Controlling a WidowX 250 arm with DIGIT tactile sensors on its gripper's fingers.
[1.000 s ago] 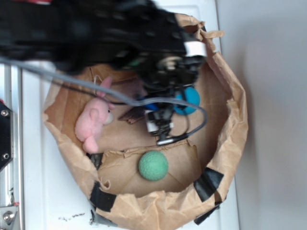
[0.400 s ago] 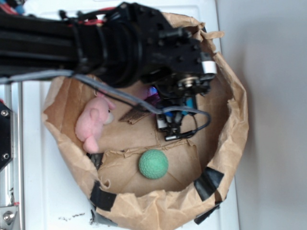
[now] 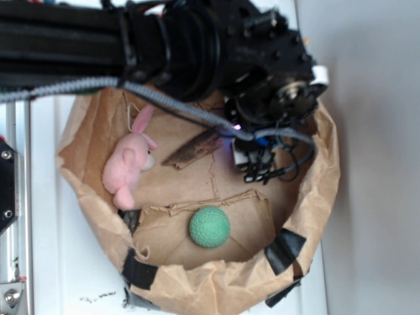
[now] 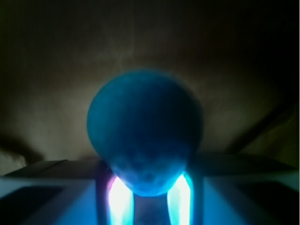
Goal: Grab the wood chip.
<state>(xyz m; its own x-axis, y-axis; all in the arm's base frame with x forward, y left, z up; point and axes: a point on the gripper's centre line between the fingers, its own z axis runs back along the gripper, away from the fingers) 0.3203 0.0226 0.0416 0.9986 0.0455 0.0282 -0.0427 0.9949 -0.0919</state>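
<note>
Now the gripper (image 3: 254, 157) has slid right — off the wood chip (image 3: 192, 150) (uncovered, ungrabbed) — jaws around a blue ball (image 4: 145, 137).

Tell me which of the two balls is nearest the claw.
The blue ball, which fills the wrist view right at the claw. The green textured ball lies apart on the folded paper flap, nearer the bag's taped rim.

A white table (image 3: 59, 262) carries a brown paper bag (image 3: 315, 197) (crumpled).
</note>
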